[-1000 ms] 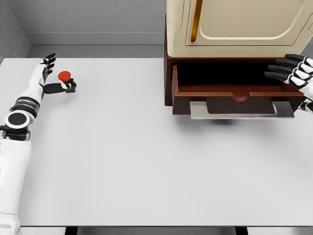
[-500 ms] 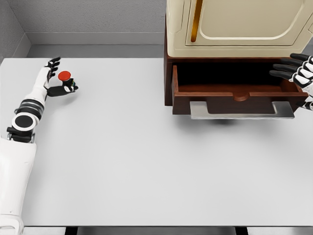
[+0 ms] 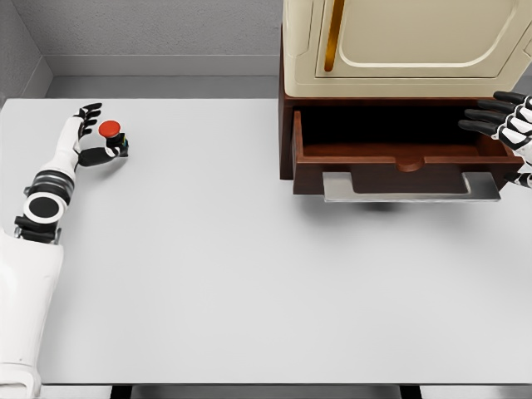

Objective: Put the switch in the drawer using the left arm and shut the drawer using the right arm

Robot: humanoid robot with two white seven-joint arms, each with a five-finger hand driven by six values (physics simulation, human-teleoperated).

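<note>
The switch, a small black box with a red round button, stands on the white table at the far left. My left hand is against its left side, thumb under the box's near edge and fingers spread beyond it, not closed round it. The dark wooden drawer is pulled out under the cream cabinet, its inside dark and bare, with a grey handle on its front. My right hand hovers open at the drawer's right end, fingers pointing left.
A grey wall runs behind the table, and a side wall closes the far left corner. The cabinet overhangs the back of the drawer. A wide stretch of table lies between the switch and the drawer.
My left forearm has moved slightly right and the fingers have curled nearer the switch, which stayed in place. The right hand moved a little to the right, then held.
</note>
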